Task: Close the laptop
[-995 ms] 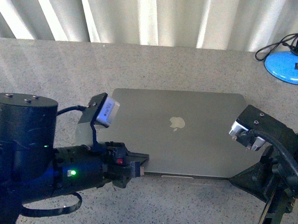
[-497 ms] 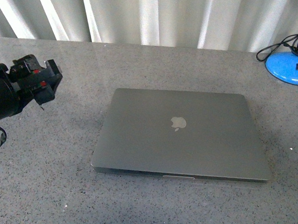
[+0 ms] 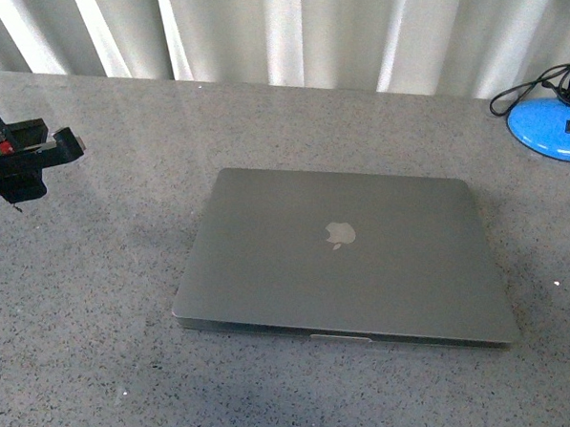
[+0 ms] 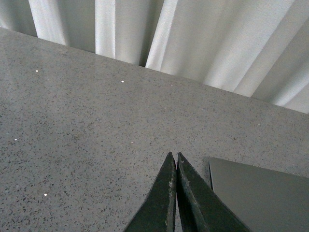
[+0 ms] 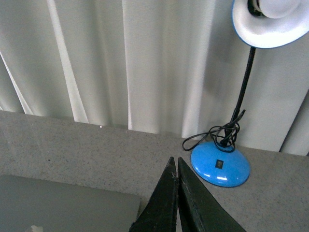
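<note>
Your laptop (image 3: 340, 258) lies closed and flat on the grey table (image 3: 108, 309), well apart from both empty grippers, left (image 4: 175, 159) and right (image 5: 175, 162), fingertips pressed together.

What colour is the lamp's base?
Bright blue; the lamp's base shows best in the right wrist view.

Front looks down; wrists across (sharing laptop (image 3: 340, 258)).

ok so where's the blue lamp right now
In the front view the blue lamp stands at the table's far right edge, by the curtain, beyond the closed laptop and apart from it.
</note>
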